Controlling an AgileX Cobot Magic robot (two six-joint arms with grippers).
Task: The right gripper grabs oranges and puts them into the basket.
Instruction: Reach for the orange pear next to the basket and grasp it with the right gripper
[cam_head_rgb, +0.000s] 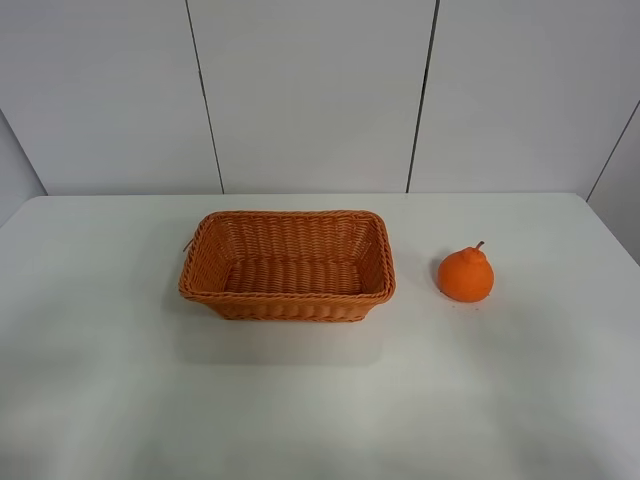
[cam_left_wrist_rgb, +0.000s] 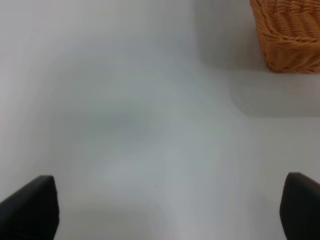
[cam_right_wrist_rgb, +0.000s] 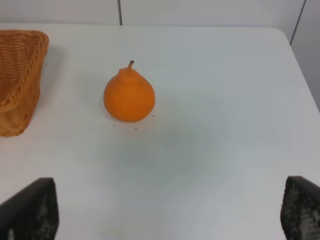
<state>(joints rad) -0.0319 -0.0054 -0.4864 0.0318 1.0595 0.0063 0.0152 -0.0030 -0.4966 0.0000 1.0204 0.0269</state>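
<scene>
one orange (cam_head_rgb: 466, 275), one basket (cam_head_rgb: 288, 266)

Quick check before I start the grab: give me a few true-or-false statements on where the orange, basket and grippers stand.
The basket is empty. True.
The orange lies in the basket. False: it sits on the table, apart from the basket, on its right in the exterior view.
The right gripper is shut on the orange. False: it is open, holding nothing.
The orange stands stem up. True.
The left gripper is open. True.
</scene>
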